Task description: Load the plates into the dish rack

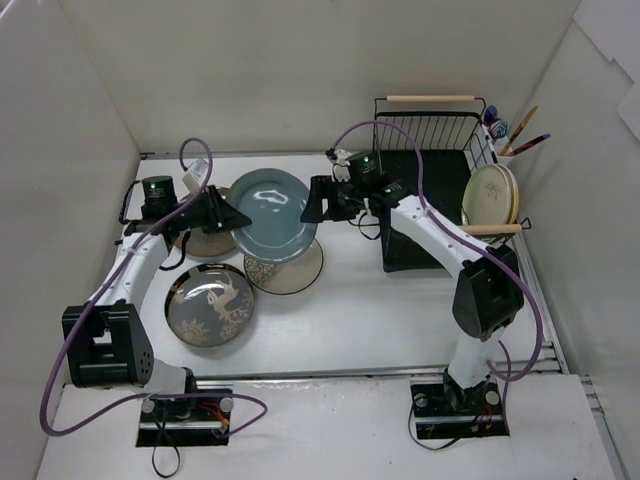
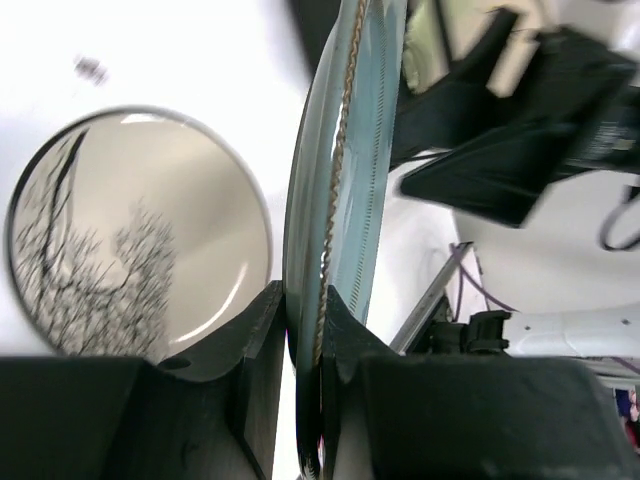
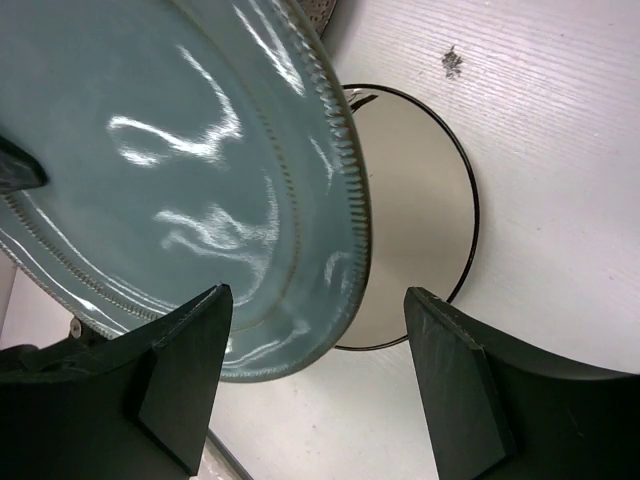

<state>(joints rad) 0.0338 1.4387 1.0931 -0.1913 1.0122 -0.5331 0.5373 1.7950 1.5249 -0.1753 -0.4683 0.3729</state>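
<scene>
My left gripper (image 1: 228, 215) is shut on the left rim of the teal plate (image 1: 270, 213) and holds it above the table; the grip shows in the left wrist view (image 2: 305, 320). My right gripper (image 1: 312, 205) is open at the plate's right rim (image 3: 250, 180), its jaws wide apart around that edge. Below lie the dark-rimmed beige plate (image 1: 300, 270), the dark grey floral plate (image 1: 210, 305) and a brown plate (image 1: 200, 240) under my left arm. The black wire dish rack (image 1: 440, 160) stands at the back right with pale plates (image 1: 490, 195) upright in it.
A utensil cup (image 1: 505, 150) with sticks hangs on the rack's right side. White walls close in the table on three sides. The beige plate (image 3: 420, 220) lies directly under the lifted teal plate.
</scene>
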